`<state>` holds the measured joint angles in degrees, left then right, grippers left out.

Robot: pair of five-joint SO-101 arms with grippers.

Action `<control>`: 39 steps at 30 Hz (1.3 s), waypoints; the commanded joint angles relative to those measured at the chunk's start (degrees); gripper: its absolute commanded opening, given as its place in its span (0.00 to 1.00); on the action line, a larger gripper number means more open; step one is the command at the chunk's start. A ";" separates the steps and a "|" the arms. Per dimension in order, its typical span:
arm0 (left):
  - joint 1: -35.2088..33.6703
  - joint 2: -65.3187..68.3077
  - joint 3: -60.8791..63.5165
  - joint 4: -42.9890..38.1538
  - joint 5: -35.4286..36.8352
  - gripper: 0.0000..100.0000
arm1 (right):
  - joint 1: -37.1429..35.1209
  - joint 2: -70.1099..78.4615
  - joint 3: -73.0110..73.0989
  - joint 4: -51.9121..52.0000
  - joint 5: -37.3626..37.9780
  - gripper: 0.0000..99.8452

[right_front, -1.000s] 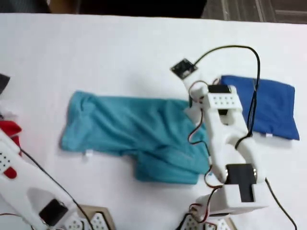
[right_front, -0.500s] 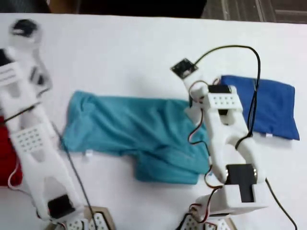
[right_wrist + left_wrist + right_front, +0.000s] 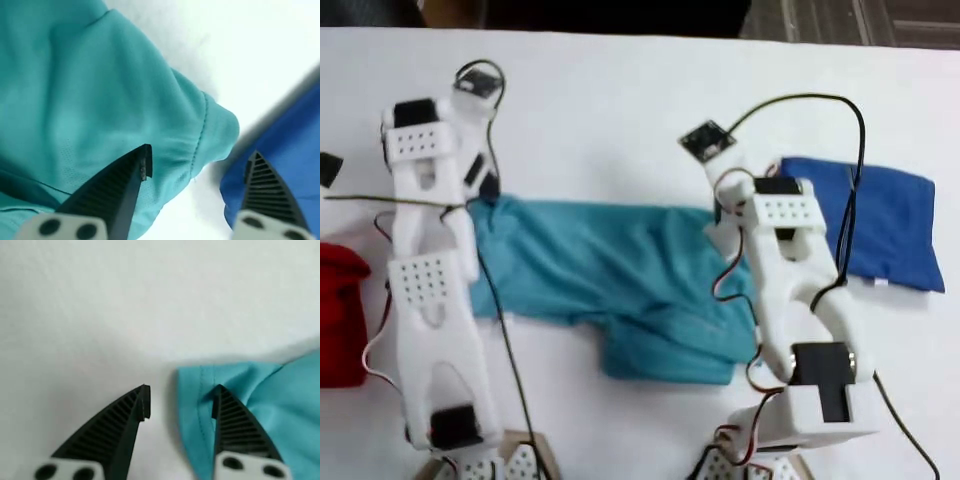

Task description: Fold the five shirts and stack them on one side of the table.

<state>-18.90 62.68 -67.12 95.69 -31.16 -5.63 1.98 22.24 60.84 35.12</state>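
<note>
Teal shirt (image 3: 620,270) | left jaws released at corner | right jaws released at edge

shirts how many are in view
3: a teal shirt spread mid-table, a folded blue shirt to its right in the high view, a red shirt at the left edge. More may lie out of frame.

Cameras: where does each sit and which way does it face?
High view: above the table, looking down; both arms show.
Left wrist view: on left arm, facing teal shirt corner; open left gripper shows.
Right wrist view: on right arm, facing teal shirt beside blue shirt; open right gripper shows.
Shared: teal shirt, in all three.
</note>
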 commanded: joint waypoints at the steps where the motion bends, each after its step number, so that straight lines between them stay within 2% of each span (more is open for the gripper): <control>1: 0.26 -0.53 1.80 -2.37 0.26 0.22 | -0.13 -3.12 -2.11 -0.57 -0.35 0.30; 6: -0.44 -0.53 5.85 -7.21 0.26 0.21 | -0.04 -3.12 -2.02 -0.40 -0.35 0.30; 12: -3.16 -0.70 5.93 -8.09 0.26 0.08 | 0.04 -3.03 -1.05 -0.48 0.00 0.30; 19: -8.00 -0.70 5.93 -8.00 -0.09 0.15 | -0.48 -3.03 -1.14 -0.75 0.09 0.30; 25: -7.91 -1.58 5.14 -7.21 0.26 0.16 | -0.13 -3.65 -1.58 -3.12 -0.44 0.30; 30: -6.51 -4.13 -4.44 1.93 0.53 0.16 | -0.48 -6.29 -6.51 -0.66 -7.65 0.30; 32: -5.98 -5.27 -9.10 6.51 2.29 0.16 | -1.27 -6.99 -9.14 1.27 -8.35 0.30; 34: -5.71 -7.03 -10.77 6.95 4.57 0.16 | -1.89 -7.08 -10.81 2.42 -8.35 0.25; 36: -5.80 -9.14 -10.24 6.95 5.63 0.16 | -2.07 -6.99 -10.81 2.33 -8.35 0.13; 38: -5.36 -11.60 -6.46 6.86 5.71 0.10 | -2.07 -6.46 -10.46 2.42 -8.35 0.00; 39: -4.92 -13.01 -4.00 6.86 5.71 0.04 | -2.07 -6.29 -10.20 2.59 -8.35 0.03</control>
<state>-24.88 56.70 -73.71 101.32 -26.07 -7.30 -1.71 13.98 62.77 27.03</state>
